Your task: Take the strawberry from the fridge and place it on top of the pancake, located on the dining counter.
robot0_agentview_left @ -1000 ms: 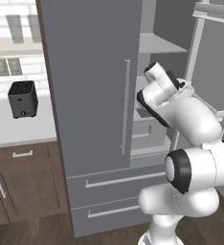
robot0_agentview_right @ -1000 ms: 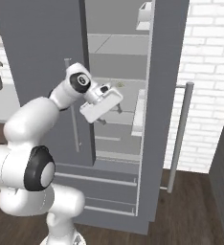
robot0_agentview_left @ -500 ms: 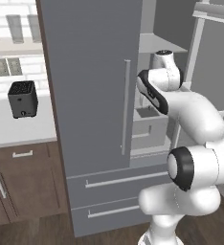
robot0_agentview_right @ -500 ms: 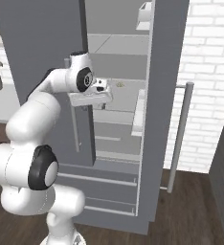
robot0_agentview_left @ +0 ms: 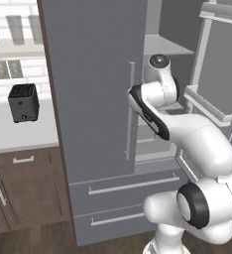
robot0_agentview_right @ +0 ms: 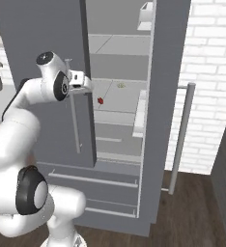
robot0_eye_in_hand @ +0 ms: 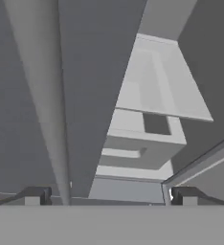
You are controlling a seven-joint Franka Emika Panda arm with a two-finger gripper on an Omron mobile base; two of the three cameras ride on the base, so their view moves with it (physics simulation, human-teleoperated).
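Note:
The fridge (robot0_agentview_left: 88, 99) is a tall grey cabinet with its left door shut and its right door (robot0_agentview_right: 170, 72) swung open. On a pale inner shelf lies the strawberry (robot0_agentview_right: 100, 101), tiny and red. My gripper (robot0_agentview_right: 87, 85) hangs at the left door's inner edge, up and to the left of the strawberry and apart from it. In the hand view the gripper (robot0_eye_in_hand: 110, 196) is open with nothing between its fingertips (robot0_eye_in_hand: 35, 195), facing the left door's bar handle (robot0_eye_in_hand: 42, 95) and the inner shelves. The pancake and the dining counter are out of view.
A small pale speck (robot0_agentview_right: 120, 85) lies further back on the same shelf. Door bins (robot0_agentview_left: 207, 106) jut from the open door, whose long handle (robot0_agentview_right: 182, 135) stands to the right. Drawers (robot0_agentview_left: 123, 186) sit below. A black toaster (robot0_agentview_left: 24, 102) stands on the pale counter (robot0_agentview_left: 19, 134) to the left.
My hand has swung up and back from in front of the shelves to the left door's edge beside its handle. The jaws stayed open.

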